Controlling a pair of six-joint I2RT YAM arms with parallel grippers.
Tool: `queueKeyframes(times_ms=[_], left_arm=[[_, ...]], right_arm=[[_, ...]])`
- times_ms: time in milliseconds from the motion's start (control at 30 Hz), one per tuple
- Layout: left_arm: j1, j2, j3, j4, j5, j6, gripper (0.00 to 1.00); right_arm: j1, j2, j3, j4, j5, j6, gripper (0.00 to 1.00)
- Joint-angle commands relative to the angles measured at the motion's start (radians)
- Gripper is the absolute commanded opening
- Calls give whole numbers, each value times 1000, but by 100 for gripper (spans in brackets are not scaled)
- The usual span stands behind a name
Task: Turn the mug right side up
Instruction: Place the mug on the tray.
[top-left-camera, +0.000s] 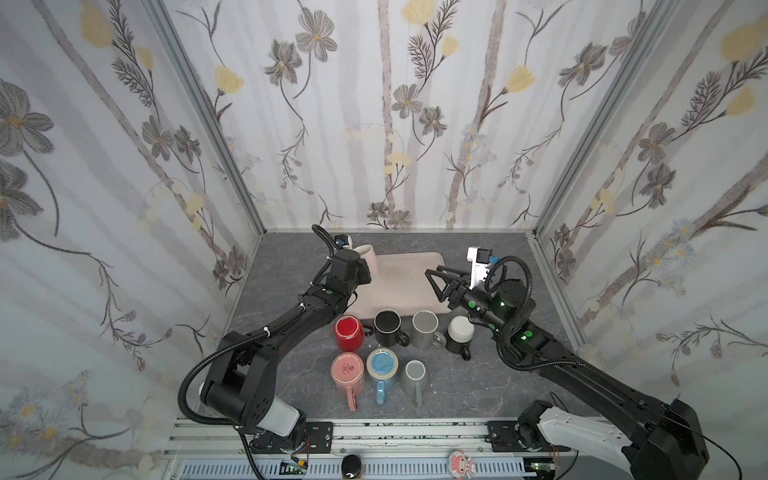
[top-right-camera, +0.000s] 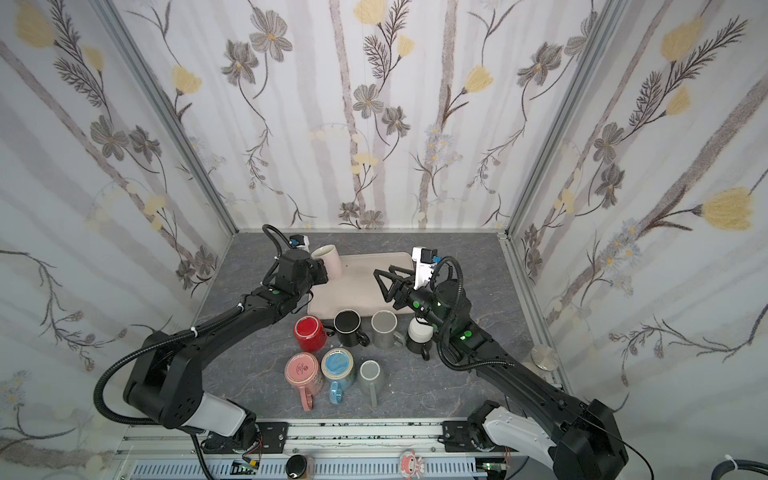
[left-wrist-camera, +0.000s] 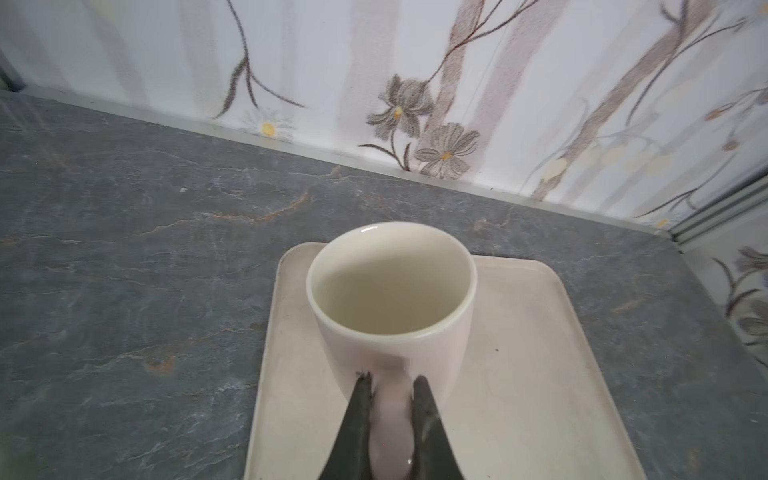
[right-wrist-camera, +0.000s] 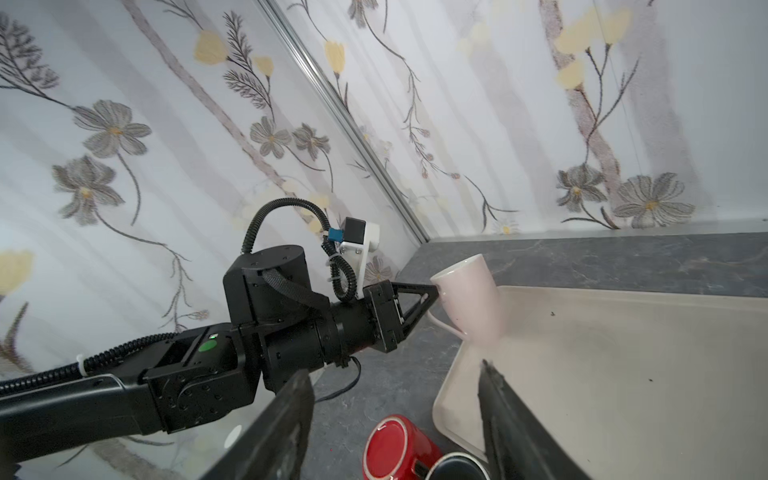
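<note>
Evidently, the left gripper (left-wrist-camera: 390, 382) clamps the handle (left-wrist-camera: 391, 419) of the pale mug (left-wrist-camera: 395, 353), holding it mouth-up, slightly tilted, at the tray's (left-wrist-camera: 540, 353) far left corner for set-down, while the right gripper (top-left-camera: 433, 286) stands open, empty.

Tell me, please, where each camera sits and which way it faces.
Top view: high in front, looking down on the table and tray; both arms show.
Top view: alongside, facing likewise at the tray; both arms show.
Left wrist: on the left arm, facing the back wall; left gripper grips the pale mug by its handle.
Right wrist: on the right arm, facing across the tray at the left arm; right gripper open.
Shared: both wrist views show pale mug and tray.
</note>
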Motion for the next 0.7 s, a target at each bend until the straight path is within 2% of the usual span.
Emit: queueKeyframes(times_ms=[0,300,667], left_arm=[[16,56,29,155,-95,79,0],[55,194,33,309,-88,139,0],[55,328,53,422,-172,222,0]], right_arm=[[-6,-28,-12,-46,11,-52,65],[-39,-136,-72,-100,29,-59,65],[-85,-193,-108,-127,29,-54,67]])
